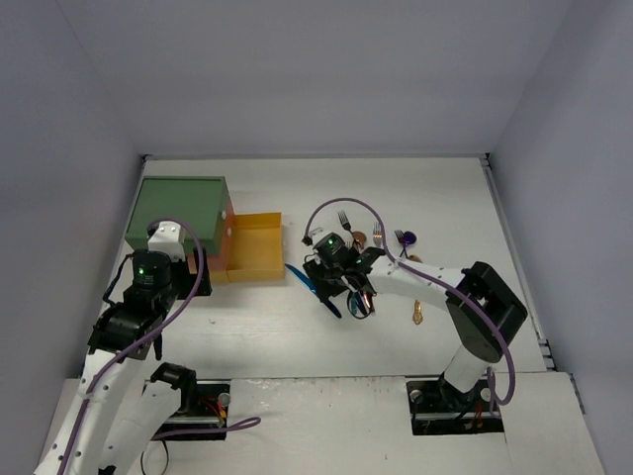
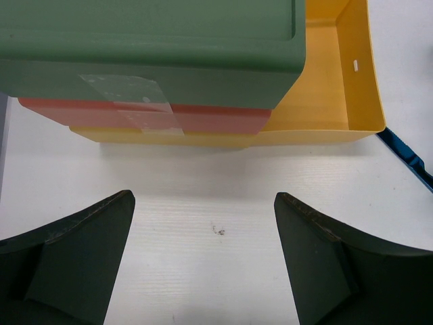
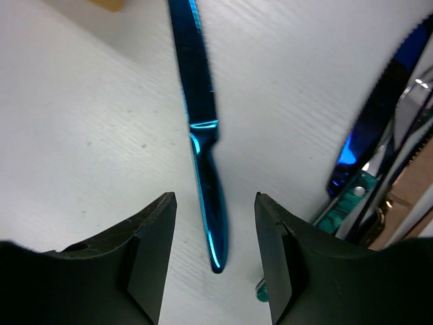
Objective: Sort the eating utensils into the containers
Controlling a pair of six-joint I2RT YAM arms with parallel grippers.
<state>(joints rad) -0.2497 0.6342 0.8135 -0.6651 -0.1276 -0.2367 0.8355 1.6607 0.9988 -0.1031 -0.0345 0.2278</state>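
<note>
A blue knife [image 3: 203, 145] lies flat on the white table, its handle end between the open jaws of my right gripper [image 3: 215, 203], not gripped. In the top view the blue knife [image 1: 315, 286] lies just right of the pulled-out yellow drawer [image 1: 257, 247], with my right gripper [image 1: 336, 277] over it. More utensils [image 1: 381, 245], copper, purple and dark, lie in a heap to the right; some show at the edge of the right wrist view [image 3: 379, 162]. The drawer unit with green top [image 1: 178, 213] stands at the left. My left gripper [image 2: 203, 223] is open and empty before the unit [image 2: 149, 40].
The orange-red drawer [image 2: 203, 120] sits shut beneath the green top. A gold utensil [image 1: 418, 309] lies by the right arm. The table's back edge meets the wall behind the unit.
</note>
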